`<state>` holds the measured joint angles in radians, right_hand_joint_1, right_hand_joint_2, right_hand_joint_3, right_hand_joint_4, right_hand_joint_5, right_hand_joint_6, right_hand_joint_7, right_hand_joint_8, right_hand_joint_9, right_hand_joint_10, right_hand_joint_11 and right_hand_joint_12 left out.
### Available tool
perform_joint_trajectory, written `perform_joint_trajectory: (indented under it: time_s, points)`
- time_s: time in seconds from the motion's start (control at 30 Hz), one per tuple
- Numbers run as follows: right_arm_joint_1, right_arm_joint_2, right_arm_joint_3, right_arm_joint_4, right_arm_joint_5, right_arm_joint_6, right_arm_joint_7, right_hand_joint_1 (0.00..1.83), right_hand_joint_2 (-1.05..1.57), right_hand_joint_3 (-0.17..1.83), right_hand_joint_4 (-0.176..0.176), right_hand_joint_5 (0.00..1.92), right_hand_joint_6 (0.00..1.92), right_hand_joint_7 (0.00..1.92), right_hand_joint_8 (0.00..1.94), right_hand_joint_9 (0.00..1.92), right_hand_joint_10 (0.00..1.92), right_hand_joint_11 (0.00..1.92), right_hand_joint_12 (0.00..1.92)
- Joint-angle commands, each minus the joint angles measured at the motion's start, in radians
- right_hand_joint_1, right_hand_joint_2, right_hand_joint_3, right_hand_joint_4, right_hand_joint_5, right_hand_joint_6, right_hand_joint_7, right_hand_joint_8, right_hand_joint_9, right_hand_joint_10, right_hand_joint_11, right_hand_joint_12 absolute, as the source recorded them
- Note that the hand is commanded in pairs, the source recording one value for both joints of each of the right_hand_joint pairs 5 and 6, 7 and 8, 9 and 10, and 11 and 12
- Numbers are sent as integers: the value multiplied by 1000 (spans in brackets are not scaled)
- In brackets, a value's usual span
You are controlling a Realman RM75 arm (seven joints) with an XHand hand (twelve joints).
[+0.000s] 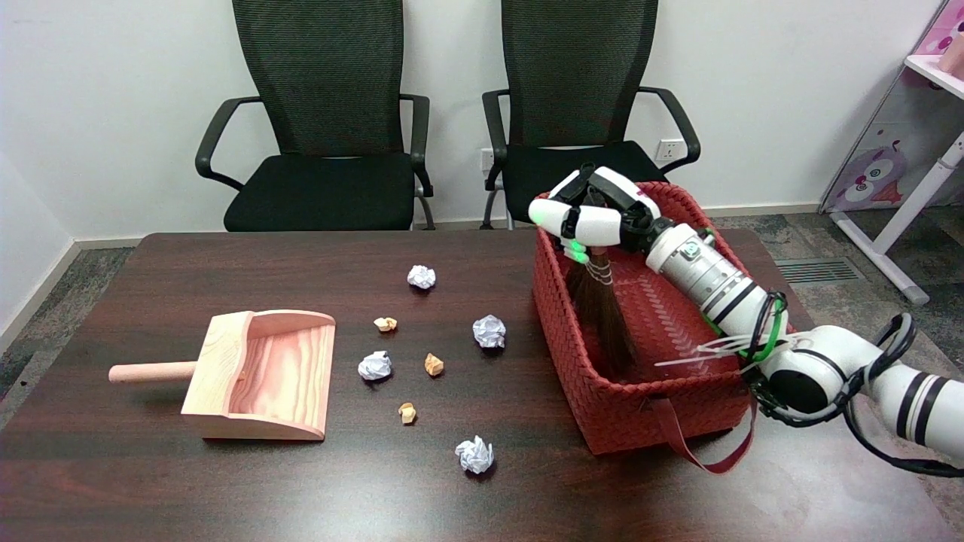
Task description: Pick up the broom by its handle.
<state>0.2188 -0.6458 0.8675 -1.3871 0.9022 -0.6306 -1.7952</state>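
A small dark-brown broom [600, 305] hangs bristles-down inside the red woven basket [640, 406]. Its handle end is wrapped by my right hand [591, 211], which grips it just above the basket's far-left rim. The fingers hide the handle itself; only the bound neck and the fanned bristles show below the hand. The bristle tips reach down near the basket floor, and I cannot tell whether they touch it.
A wooden dustpan [260, 374] lies at the table's left, handle pointing left. Several crumpled white paper balls [489, 330] and small tan scraps [432, 364] are scattered mid-table. Two black office chairs [331, 120] stand behind the table. The basket's strap [704, 444] droops over its near side.
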Motion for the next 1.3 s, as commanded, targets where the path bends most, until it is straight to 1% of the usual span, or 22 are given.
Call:
perform_joint_trajectory:
  time_s: [0.03, 0.27, 0.37, 0.53, 0.6, 0.77, 1.07, 1.3]
  points:
    - [1, 0, 72, -9, 68, 16, -3, 904, 1508, 966, 176, 1920, 1920, 1920, 1920, 1920, 1920, 1920, 1920]
    - [0, 1, 145, -25, 78, 30, -3, 905, 1536, 984, 176, 1920, 1920, 1920, 1920, 1920, 1920, 1920, 1920]
    - [4, 1, 193, -42, 78, 67, -3, 904, 1534, 996, 176, 1920, 1920, 1920, 1920, 1920, 1920, 1920, 1920]
    - [7, 2, 273, -75, 77, 149, -9, 907, 1529, 1009, 176, 1920, 1920, 1920, 1920, 1920, 1920, 1920, 1920]
    - [8, 6, 312, -94, 78, 188, -40, 907, 1527, 1013, 176, 1920, 1920, 1920, 1920, 1920, 1920, 1920, 1920]
    - [7, 11, 419, -153, 78, 321, -79, 909, 1539, 1013, 176, 1920, 1920, 1920, 1920, 1920, 1920, 1920, 1920]
    - [32, 11, 505, -222, 78, 458, -81, 915, 1539, 1011, 176, 1920, 1920, 1920, 1920, 1920, 1920, 1920, 1920]
    - [27, 9, 524, -313, 78, 541, -77, 918, 1536, 1019, 176, 1920, 1920, 1920, 1920, 1920, 1920, 1920, 1920]
